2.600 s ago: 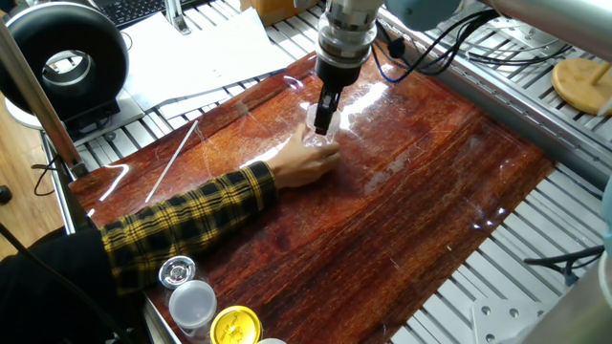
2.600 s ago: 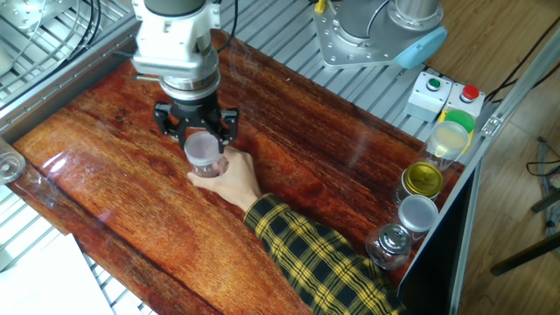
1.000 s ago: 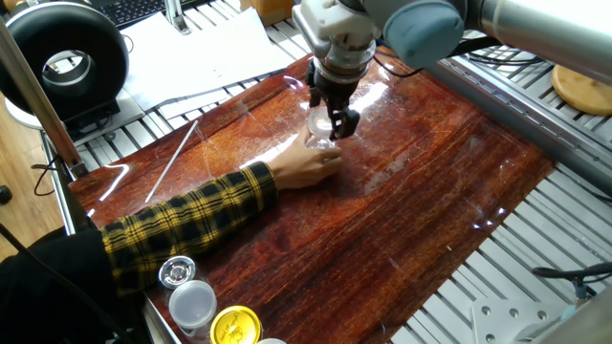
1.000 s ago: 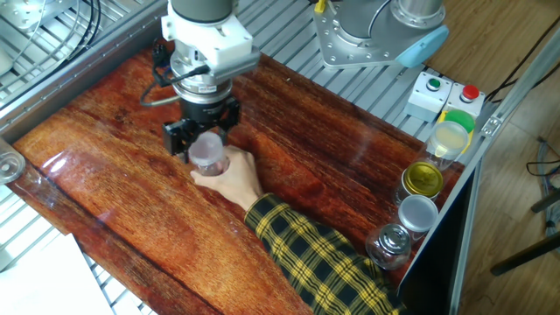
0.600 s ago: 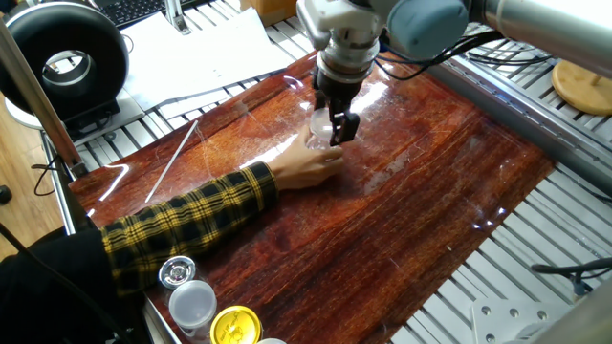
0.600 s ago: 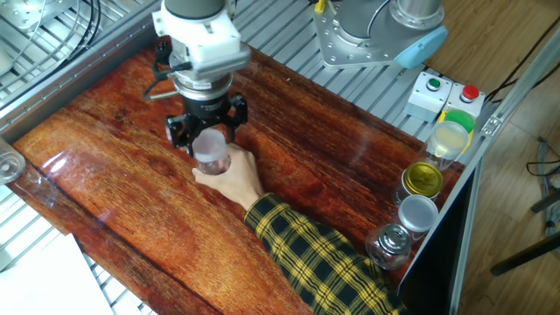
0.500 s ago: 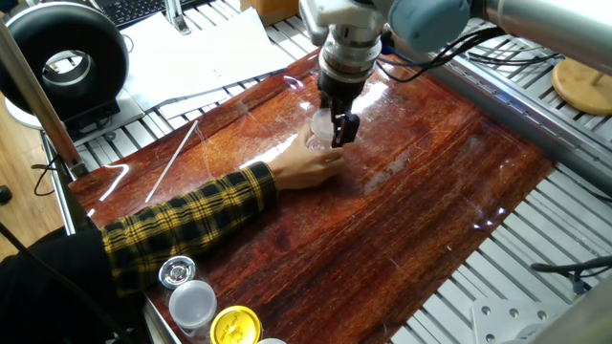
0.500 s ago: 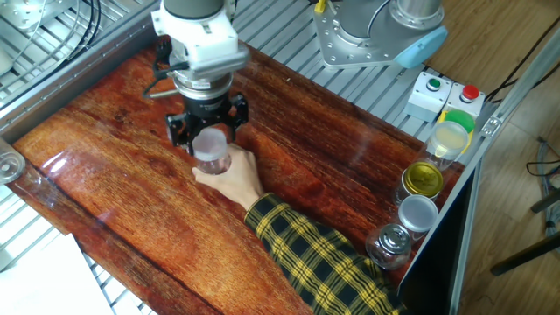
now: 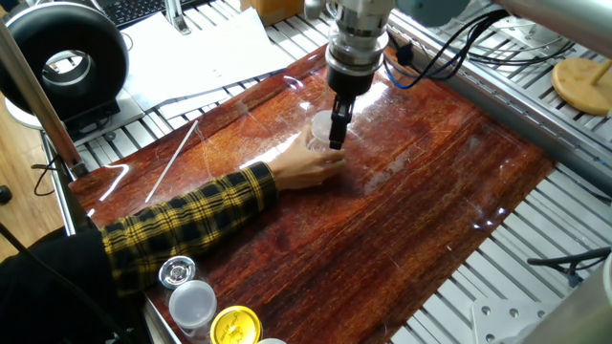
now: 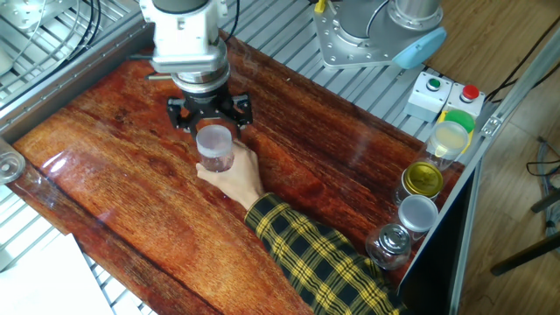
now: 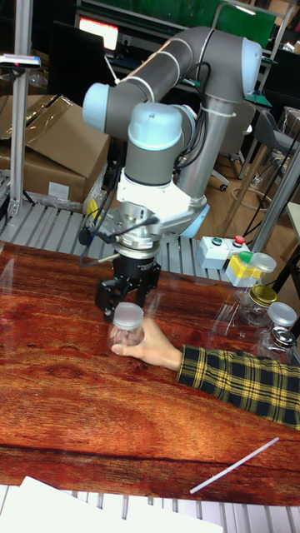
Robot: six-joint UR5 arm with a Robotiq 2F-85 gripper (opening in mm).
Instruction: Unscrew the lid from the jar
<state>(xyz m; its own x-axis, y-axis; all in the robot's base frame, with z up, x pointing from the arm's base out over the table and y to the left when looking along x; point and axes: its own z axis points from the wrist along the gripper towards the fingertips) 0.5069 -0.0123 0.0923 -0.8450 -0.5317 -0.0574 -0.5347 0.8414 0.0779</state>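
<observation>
One small clear jar (image 10: 216, 158) stands upright on the red-brown wooden bench (image 10: 114, 175), capped by its translucent white lid (image 10: 213, 137). A person's hand (image 10: 238, 179), coming out of a yellow-and-black plaid sleeve (image 10: 319, 258), wraps around the jar's lower body and steadies it against the bench top.

Directly above, the claw (image 10: 210, 114) hangs from the arm's wrist with its two black fingers (image 10: 179, 112) spread apart, one at each side and slightly behind the lid. In the tall fixed view the claw (image 11: 127, 301) sits just above the lid (image 11: 127, 315), fingers splayed clear of the cap's rim, so it reads as released and not gripping anything. From the one fixed view the claw (image 9: 337, 129) points straight down beside the jar (image 9: 320, 134), and the fingers overlap there too much to judge contact.

At the right edge of the bench in the other fixed view, well apart from the action, several other containers cluster together: a gold metallic-lidded jar (image 10: 423, 179), a white-lidded jar (image 10: 417, 213), and a yellowish-lidded one (image 10: 451, 140). A thin white rod (image 9: 172, 161) lies on the bench far to the left in the one fixed view
</observation>
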